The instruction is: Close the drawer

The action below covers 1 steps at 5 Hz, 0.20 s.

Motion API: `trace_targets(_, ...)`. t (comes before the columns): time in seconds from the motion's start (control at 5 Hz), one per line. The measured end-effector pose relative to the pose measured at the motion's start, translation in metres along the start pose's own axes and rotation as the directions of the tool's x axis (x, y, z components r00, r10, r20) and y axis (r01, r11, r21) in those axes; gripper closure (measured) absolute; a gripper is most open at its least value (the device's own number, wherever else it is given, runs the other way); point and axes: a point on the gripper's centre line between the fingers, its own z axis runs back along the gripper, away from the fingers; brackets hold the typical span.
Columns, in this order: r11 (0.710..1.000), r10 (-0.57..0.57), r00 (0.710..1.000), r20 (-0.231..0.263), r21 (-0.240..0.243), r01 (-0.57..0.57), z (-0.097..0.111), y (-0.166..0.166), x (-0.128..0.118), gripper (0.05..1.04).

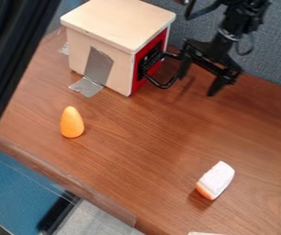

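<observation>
A thick, straight black bar (11, 55) slants down the left edge. The black two-finger gripper (196, 86) hangs spread and empty by the looped black handle (163, 86) of the black-fronted drawer (148, 60), set in a red-faced, pale wooden box (118, 23). A finger hooking the loop could drag the drawer outward; off-centre pushing could jam it. It faces lower right, its sliding axis running from upper left.

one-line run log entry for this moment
drawer: looks shut or nearly | hand: open, by handle, contact unclear | orange object, white-topped block: on table
</observation>
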Motion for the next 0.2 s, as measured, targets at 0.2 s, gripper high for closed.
trace_targets(0.2,0.996,-0.009,0.998,0.056,-0.087,0.014,0.0379,-0.014,-0.0018,0.083)
